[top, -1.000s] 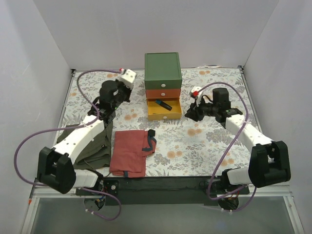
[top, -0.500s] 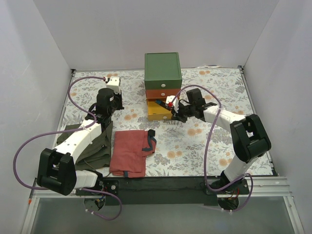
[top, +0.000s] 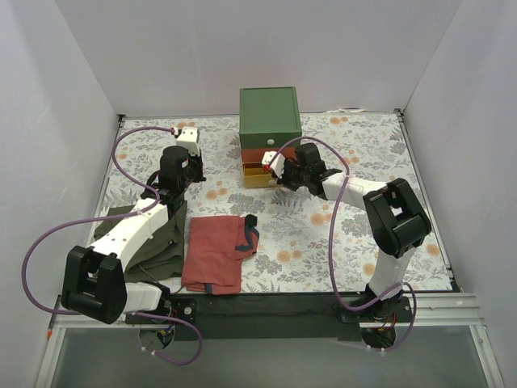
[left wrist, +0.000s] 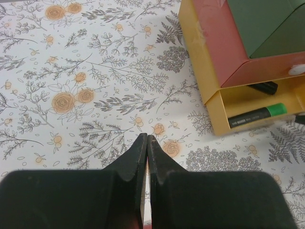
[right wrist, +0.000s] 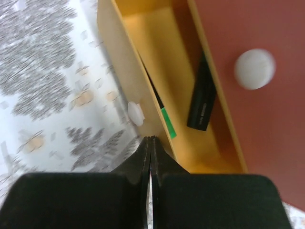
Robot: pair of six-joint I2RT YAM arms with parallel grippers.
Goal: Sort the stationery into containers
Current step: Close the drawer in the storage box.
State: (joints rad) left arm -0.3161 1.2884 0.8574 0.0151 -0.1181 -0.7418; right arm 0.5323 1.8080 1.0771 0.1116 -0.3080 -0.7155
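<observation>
The green chest (top: 271,117) stands at the back centre, with its red-orange drawer (top: 271,155) shut and its yellow drawer (top: 256,177) part open. My right gripper (top: 280,178) is shut and empty, its tips (right wrist: 151,138) against the yellow drawer's front (right wrist: 121,81) beside the white knob (right wrist: 136,113). Inside lie a green-capped black marker (right wrist: 166,122) and a second dark marker (right wrist: 200,107). My left gripper (top: 194,171) is shut and empty over the floral mat, left of the chest. Its view shows its tips (left wrist: 147,137), the yellow drawer (left wrist: 214,107) and the green-capped marker (left wrist: 257,114).
A red folded cloth (top: 216,252) lies in front of the chest near the table's front. An olive cloth (top: 153,238) lies under my left arm. White walls enclose the table on three sides.
My right gripper has swung left to the yellow drawer's front, and the drawer has slid partway into the chest. My left arm shifted a little a second ago and has stayed still since.
</observation>
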